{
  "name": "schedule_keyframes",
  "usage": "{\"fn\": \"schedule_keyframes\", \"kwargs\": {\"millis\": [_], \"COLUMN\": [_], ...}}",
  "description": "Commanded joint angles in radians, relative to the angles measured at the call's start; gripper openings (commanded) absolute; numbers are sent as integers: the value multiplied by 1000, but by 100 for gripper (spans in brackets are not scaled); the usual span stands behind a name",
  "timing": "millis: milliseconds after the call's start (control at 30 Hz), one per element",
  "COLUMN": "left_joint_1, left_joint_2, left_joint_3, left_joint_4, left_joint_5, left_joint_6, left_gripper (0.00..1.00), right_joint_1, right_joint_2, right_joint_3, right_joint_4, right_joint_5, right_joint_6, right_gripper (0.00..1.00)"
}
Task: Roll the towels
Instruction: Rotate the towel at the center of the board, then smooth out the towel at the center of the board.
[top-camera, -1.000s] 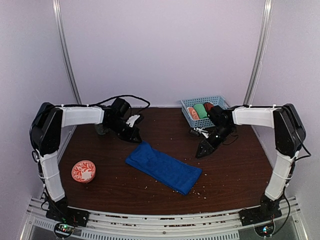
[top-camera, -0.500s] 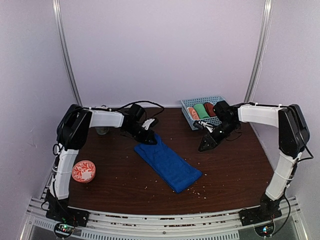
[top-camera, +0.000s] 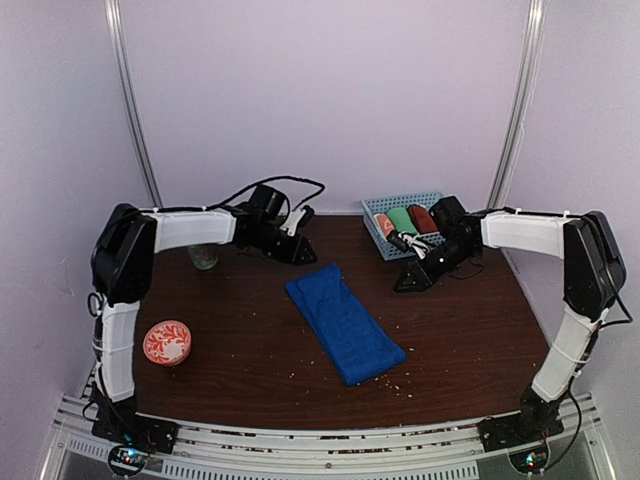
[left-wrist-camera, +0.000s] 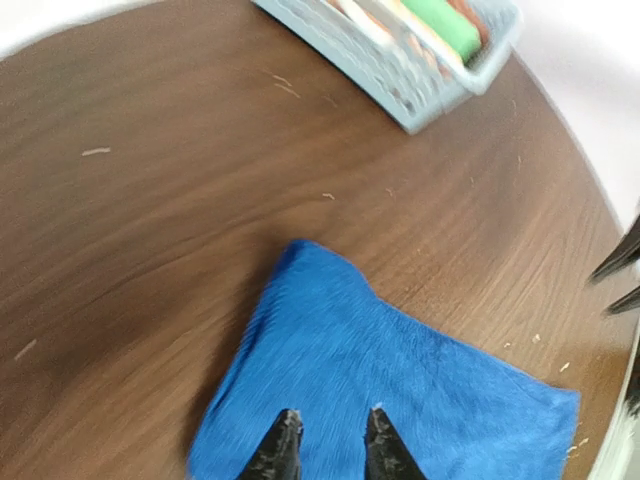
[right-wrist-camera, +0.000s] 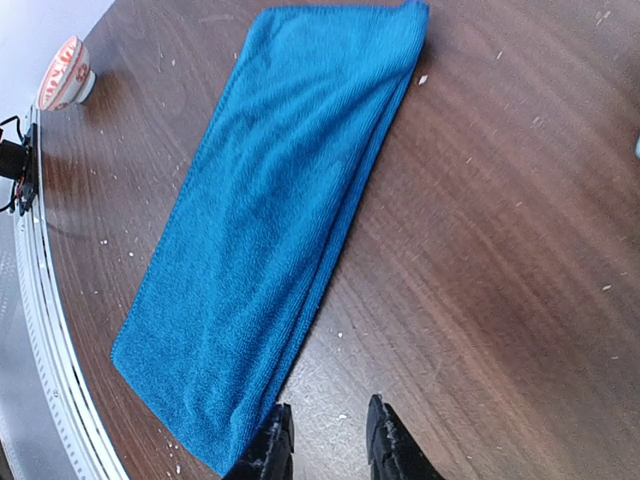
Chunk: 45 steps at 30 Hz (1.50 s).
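On table, blue towel flat, unrolled

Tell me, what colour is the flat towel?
The towel is royal blue, best seen from the right wrist.

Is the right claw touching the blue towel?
Apart. The top view shows bare brown table between the right gripper and the blue towel.

Blur softens the left wrist view, whose bottom edge cuts off the blue towel and top edge the basket; from above, the left arm partly hides a cup.
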<state>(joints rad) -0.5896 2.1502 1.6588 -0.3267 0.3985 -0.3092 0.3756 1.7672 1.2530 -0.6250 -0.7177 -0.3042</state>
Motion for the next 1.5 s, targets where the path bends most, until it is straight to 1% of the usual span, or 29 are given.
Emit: {"fn": "schedule_keyframes", "kwargs": {"millis": [0,33,100,167,300,400,467,600,933,1133,1300,1400,1467], "left_joint_1": [80,84,87,87,88,88,88,88,85,78,76,77,76], "left_joint_2": [-141,-159,-169,-157,-122,-73,-38,-1,56,72,79,81,80], "left_joint_3": [-228,-276,-326,-335,-310,-273,-239,-202,-180,-170,-153,-144,-143], "left_joint_4": [113,150,204,238,257,248,214,185,153,188,201,202,208], "left_joint_5": [-37,-20,30,76,102,113,110,104,124,155,177,180,186], "left_joint_6": [-256,-282,-302,-308,-307,-306,-306,-305,-279,-272,-274,-273,-272], "left_gripper": [26,27,28,28,28,27,27,28,29,26,20,19,14], "right_joint_1": [50,59,77,97,131,142,145,146,146,146,146,146,146], "right_joint_2": [28,31,41,51,55,50,46,37,55,70,79,83,86], "right_joint_3": [-28,-32,-40,-51,-99,-125,-135,-149,-152,-153,-154,-154,-154], "right_joint_4": [-3,-10,-25,-35,-11,-3,-1,8,12,12,13,15,15], "right_joint_5": [-11,-15,-36,-34,11,17,20,23,16,14,17,18,17], "right_joint_6": [-30,-39,-67,-86,-93,-92,-94,-90,-88,-87,-87,-86,-85], "right_gripper": [26,26,26,26,26,26,26,26,26,26,26,26,26]}}
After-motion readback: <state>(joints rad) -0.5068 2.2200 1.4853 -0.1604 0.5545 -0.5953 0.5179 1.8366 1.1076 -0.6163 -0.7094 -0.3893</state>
